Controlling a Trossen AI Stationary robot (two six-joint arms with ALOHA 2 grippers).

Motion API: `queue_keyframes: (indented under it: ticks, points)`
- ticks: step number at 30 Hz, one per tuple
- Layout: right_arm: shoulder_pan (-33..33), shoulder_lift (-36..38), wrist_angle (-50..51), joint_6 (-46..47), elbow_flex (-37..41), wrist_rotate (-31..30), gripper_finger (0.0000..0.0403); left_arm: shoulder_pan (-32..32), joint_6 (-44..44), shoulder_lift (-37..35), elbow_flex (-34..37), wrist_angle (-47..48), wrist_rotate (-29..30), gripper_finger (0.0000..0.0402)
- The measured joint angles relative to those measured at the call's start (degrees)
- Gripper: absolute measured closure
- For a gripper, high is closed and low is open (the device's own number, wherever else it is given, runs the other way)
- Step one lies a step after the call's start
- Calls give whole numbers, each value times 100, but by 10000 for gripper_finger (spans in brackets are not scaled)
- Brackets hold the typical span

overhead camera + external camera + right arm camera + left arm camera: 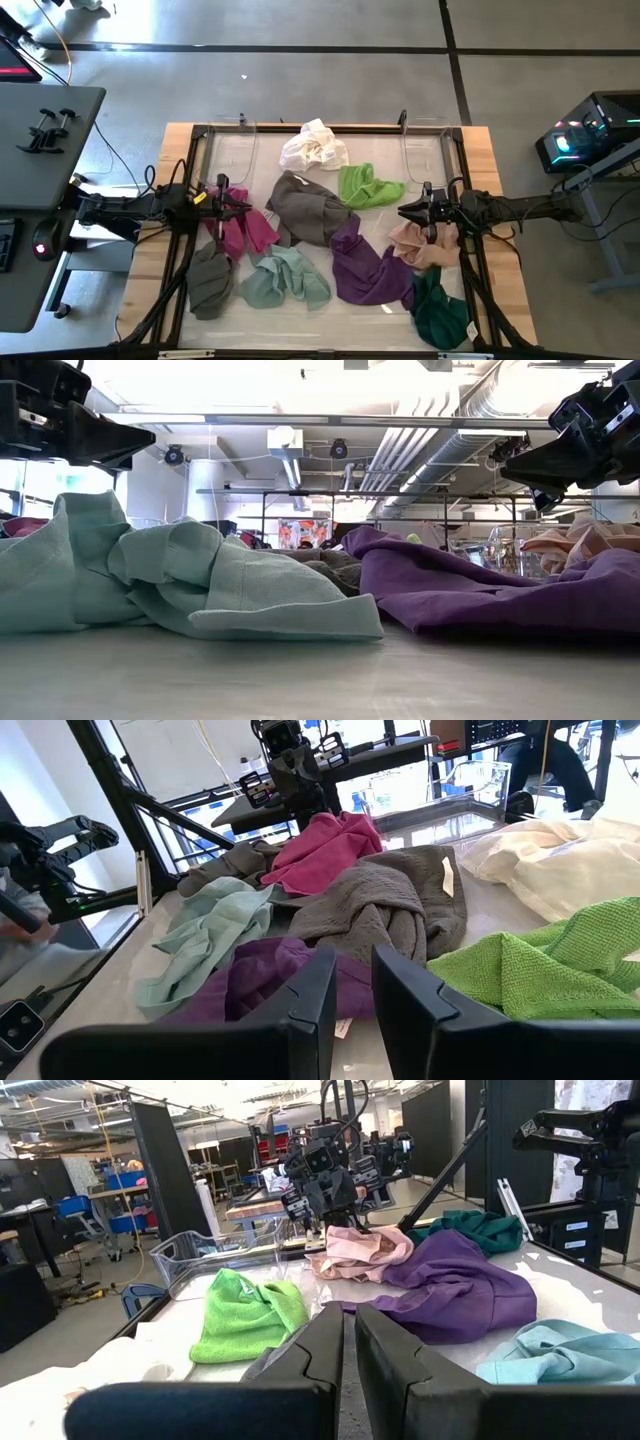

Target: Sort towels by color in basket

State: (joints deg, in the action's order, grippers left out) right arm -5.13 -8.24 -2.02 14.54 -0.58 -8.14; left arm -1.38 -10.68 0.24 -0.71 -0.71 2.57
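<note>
The tabletop (180,140) has a dark frame around it, and the towels lie scattered inside it. The grey-brown towel (308,210) is the biggest heap, near the middle. Touching its near-right side, the purple towel (365,268) spreads toward the near edge. The dark green towel (440,310) lies bunched in the near right corner, touching the purple one. The mint towel (285,278) sits by the near edge, left of the purple towel and just below the grey-brown one. The grey towel (210,280) lies toward the near left corner, beside the mint one. The magenta towel (243,228) lies near the left edge, its near end meeting the grey towel. The cream towel (313,148) rests by the far edge, close to the middle. The lime green towel (368,185) lies just right of the cream one, beside the grey-brown heap. The pale pink towel (425,243) sits by the right edge, right of the purple towel and just beyond the dark green one.

The left pincer (243,208) hangs over the magenta towel at the left edge, holding nothing; its fingers (310,1350) stand nearly together with a thin slit between them. The right pincer (405,212) hangs above the pale pink towel at the right edge, also holding nothing, its fingers (315,990) a narrow gap apart.
</note>
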Motion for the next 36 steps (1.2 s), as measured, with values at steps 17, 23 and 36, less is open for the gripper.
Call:
queue_keyframes:
  ticks: [17,23,36]
  points:
    - [2,1,0,-1,0,-2,341,1,0,1,0,0,0,381]
    - [1,0,-1,-1,0,-2,341,-1,0,1,2,-2,0,381]
    - [4,-8,-727,408,0,-1547,341,-14,2032,1,2,-141,-2,381]
